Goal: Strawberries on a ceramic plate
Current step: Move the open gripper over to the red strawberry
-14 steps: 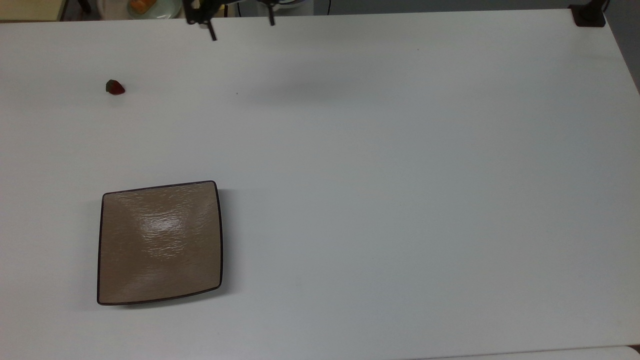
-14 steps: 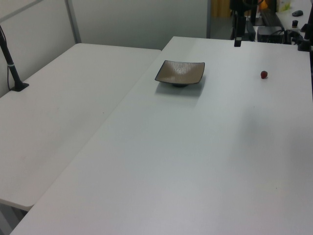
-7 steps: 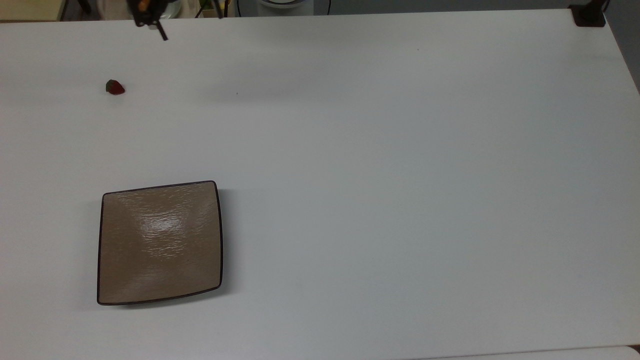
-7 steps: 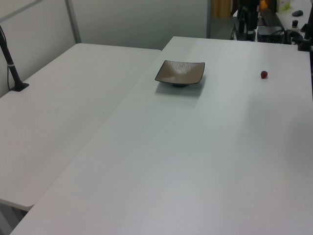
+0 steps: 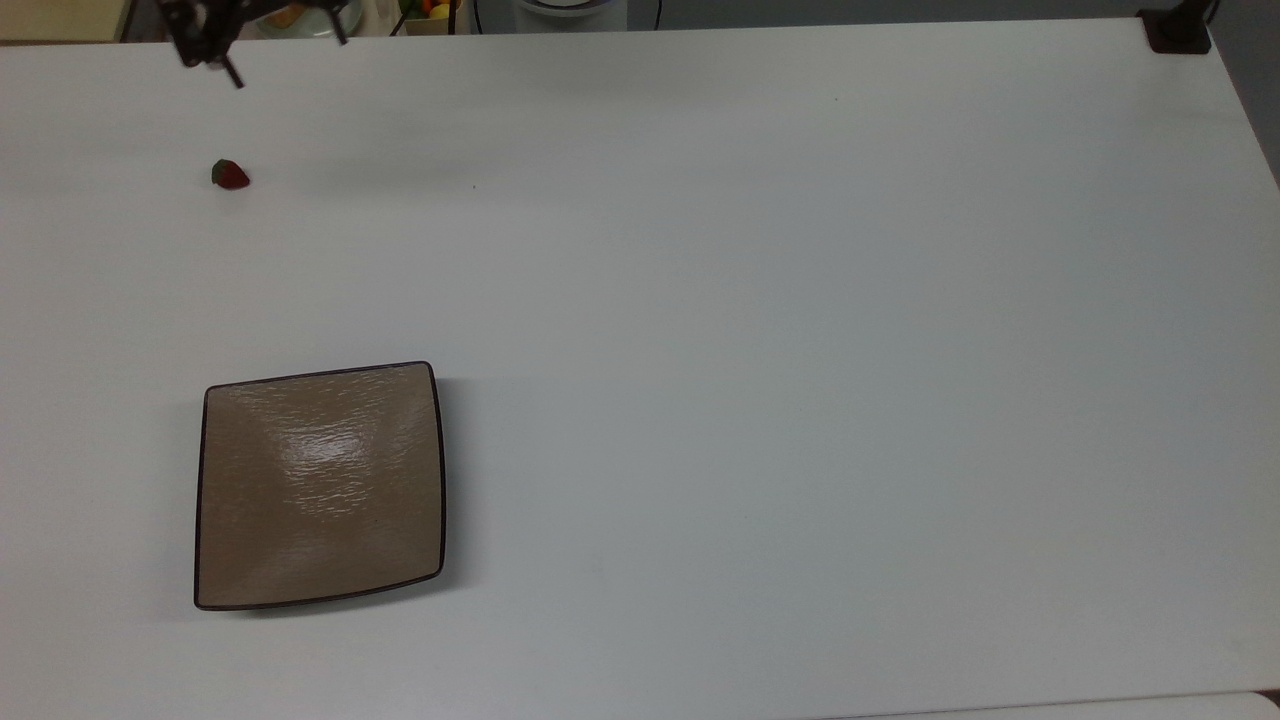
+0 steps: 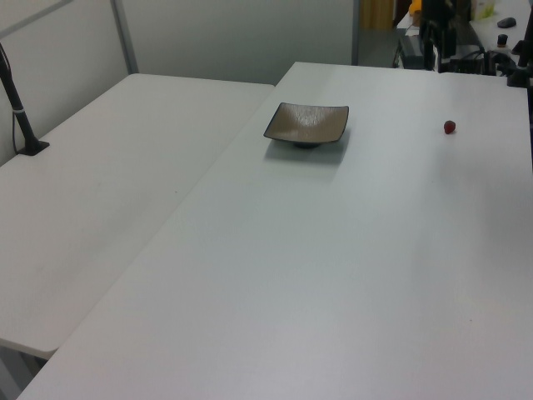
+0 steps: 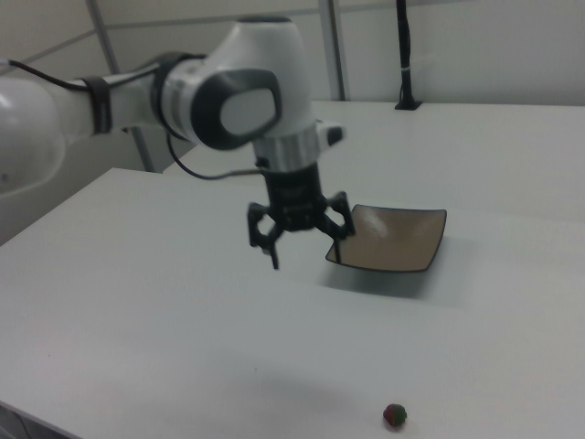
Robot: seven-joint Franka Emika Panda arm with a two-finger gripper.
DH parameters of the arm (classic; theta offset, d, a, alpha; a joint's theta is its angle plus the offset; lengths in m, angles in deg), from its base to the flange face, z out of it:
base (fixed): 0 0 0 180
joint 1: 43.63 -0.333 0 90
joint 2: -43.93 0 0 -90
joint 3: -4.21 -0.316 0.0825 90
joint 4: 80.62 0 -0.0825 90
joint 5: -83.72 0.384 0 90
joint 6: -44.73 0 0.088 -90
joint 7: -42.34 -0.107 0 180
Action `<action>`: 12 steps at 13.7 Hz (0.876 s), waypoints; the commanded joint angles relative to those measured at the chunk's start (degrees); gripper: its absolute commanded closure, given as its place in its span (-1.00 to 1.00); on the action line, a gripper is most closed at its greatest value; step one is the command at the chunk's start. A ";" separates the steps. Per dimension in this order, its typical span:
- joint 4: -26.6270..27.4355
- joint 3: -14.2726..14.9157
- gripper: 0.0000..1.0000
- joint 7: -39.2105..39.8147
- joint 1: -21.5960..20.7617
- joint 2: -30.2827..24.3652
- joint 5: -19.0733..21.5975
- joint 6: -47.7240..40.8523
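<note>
Sliding along the far edge of the table (image 5: 760,300), the claw (image 5: 275,45) has travelled steadily toward the top view's left over the last second, and it now sits almost in line with the strawberry (image 5: 230,175), a little beyond it toward the table's far edge. Its two fingers stand wide apart and hold nothing; the right view shows them spread and pointing down, high above the table, with the white arm (image 7: 183,87) reaching over from the right view's left.

The strawberry has not budged. It lies alone on the bare table, well apart from the ceramic plate (image 5: 320,485), which sits nearer the top view's bottom edge on the strawberry's same side of the table. In the left view the strawberry (image 6: 450,127) rests off to the plate's right (image 6: 306,123); in the right view the strawberry (image 7: 395,415) lies on the near side of the plate (image 7: 393,240), close to the bottom of that picture. The plate carries nothing and has kept its place too.

To my eye this sideways sweep is the approach to the pickup: the claw is closing the gap to the strawberry, and the descent and grasp are not yet begun. With so small a berry, the drop will want careful centring between the fingers.
</note>
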 commanded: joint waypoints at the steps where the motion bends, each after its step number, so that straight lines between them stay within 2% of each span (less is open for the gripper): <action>1: 4.52 3.35 -1.00 5.20 0.73 0.31 -0.58 6.35; 7: 6.55 7.23 -1.00 13.57 1.35 1.54 -0.58 9.69; 12: 10.86 10.31 -1.00 20.25 1.62 2.15 -0.58 17.16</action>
